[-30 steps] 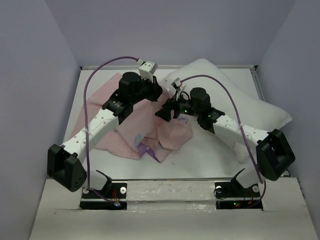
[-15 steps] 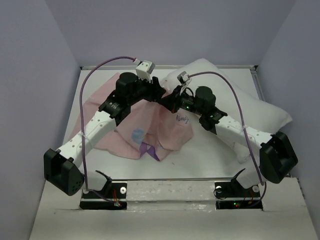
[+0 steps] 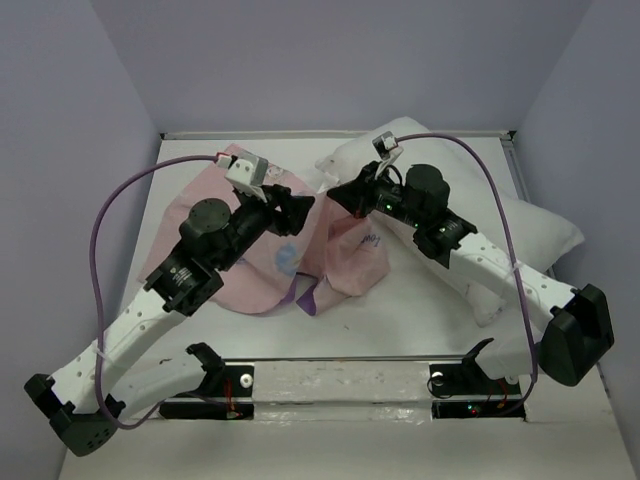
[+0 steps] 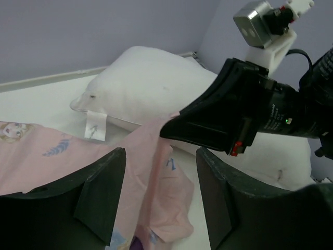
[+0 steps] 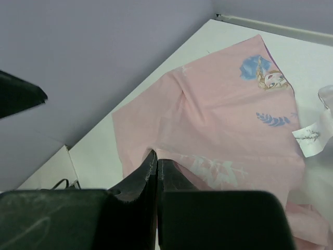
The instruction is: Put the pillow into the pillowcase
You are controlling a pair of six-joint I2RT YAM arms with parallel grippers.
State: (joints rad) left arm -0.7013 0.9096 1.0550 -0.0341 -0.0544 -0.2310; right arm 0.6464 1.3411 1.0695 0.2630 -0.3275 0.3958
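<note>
The pink pillowcase (image 3: 235, 262) lies crumpled on the table's left and middle, with cartoon prints showing. Behind it and to the right lies the plump white pillow (image 3: 480, 205), its small tag (image 4: 95, 126) hanging at the near corner. My right gripper (image 3: 334, 196) is shut on a raised fold of the pillowcase (image 5: 223, 120), the hem pinched at its tips (image 5: 157, 155). My left gripper (image 3: 297, 208) hovers open just left of that fold. Nothing is between its fingers (image 4: 101, 190), and the pink cloth (image 4: 156, 172) drapes below them.
Lilac walls close in the white table (image 3: 400, 315) on the left, back and right. The right arm's black wrist (image 4: 244, 112) sits close in front of the left gripper. Purple cables loop above both arms.
The left gripper opened, let go of the pillowcase and drew back toward the near left. The right gripper shut on the pillowcase's fold and lifted it toward the pillow.
</note>
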